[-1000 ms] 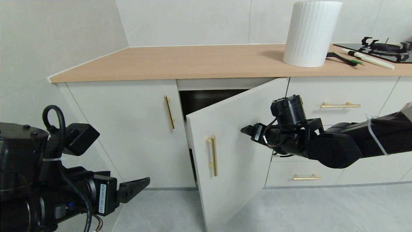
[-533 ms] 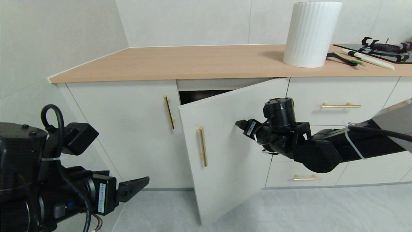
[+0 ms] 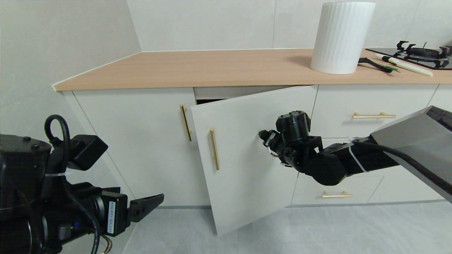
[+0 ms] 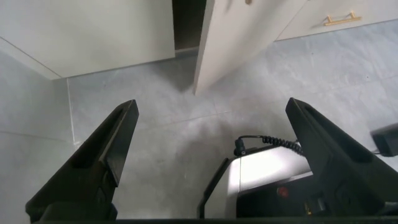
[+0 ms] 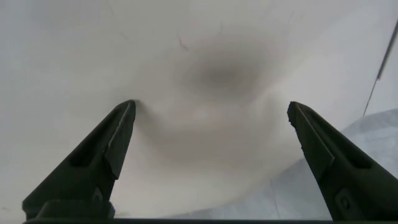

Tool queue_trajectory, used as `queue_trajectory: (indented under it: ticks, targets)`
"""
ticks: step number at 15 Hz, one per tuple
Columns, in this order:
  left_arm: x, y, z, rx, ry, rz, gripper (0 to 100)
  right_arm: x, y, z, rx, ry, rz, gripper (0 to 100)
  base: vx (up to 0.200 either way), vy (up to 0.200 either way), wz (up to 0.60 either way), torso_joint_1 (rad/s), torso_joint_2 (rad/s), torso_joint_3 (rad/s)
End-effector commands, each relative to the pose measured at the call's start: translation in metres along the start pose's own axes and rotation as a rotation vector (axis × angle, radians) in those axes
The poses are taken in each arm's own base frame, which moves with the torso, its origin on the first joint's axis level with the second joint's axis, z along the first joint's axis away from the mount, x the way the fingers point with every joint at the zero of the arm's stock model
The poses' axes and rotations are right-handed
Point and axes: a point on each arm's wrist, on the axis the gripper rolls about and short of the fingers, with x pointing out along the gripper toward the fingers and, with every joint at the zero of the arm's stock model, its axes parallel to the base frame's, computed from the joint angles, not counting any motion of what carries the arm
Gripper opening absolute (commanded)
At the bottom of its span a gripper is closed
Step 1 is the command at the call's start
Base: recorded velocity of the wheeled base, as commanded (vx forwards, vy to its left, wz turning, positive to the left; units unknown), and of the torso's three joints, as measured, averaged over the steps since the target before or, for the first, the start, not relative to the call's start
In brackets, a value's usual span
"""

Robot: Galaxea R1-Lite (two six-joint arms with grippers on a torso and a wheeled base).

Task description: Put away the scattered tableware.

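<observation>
A white cabinet door [image 3: 247, 148] with a gold bar handle [image 3: 212, 149] stands slightly ajar under the wooden counter [image 3: 197, 68]. My right gripper [image 3: 263, 135] is open, its fingertips against the door's outer face; in the right wrist view the door panel [image 5: 211, 62] lies just beyond the spread fingers [image 5: 106, 149] of the right gripper [image 5: 211, 104]. My left gripper [image 3: 152, 203] hangs low at the left, open and holding nothing, over the grey floor [image 4: 186, 124]; past the left gripper [image 4: 211, 106] the door's lower corner [image 4: 236, 37] shows. A black-handled utensil [image 3: 376, 64] and a white one [image 3: 406, 65] lie on the counter at the far right.
A tall white ribbed container [image 3: 340, 37] stands on the counter near the utensils, with a black stove grate [image 3: 423, 53] behind them. Drawers with gold handles [image 3: 373, 115] sit to the right of the door. A closed cabinet door [image 3: 141, 141] is to its left.
The cabinet door has swung most of the way shut, the dark gap narrowing to a sliver. My right arm moved left and forward with its gripper against the door. The left arm stayed still.
</observation>
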Motion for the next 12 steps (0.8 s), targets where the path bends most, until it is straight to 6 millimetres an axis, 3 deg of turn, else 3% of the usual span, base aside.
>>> queue_trajectory:
  ticks: [1,5,9,12]
  targets:
    - [0.002,0.000,0.000,0.000,0.007,0.003,100,0.010,-0.005,-0.007,-0.010,0.011,-0.008,100,0.000,0.000,0.00,0.000,0.00,0.000]
    - [-0.002,0.000,0.001,-0.003,-0.009,0.000,100,0.039,-0.002,-0.004,-0.062,-0.024,0.016,100,0.000,0.000,0.00,0.000,0.00,0.000]
    - [-0.001,0.000,0.001,-0.003,-0.008,0.001,100,0.051,-0.004,-0.002,-0.053,-0.046,0.011,100,0.000,0.000,0.00,0.000,0.00,0.000]
    - [-0.001,0.000,0.002,-0.003,-0.006,0.000,100,0.061,-0.013,0.017,-0.028,-0.095,-0.006,100,0.000,0.000,0.00,0.000,0.00,0.000]
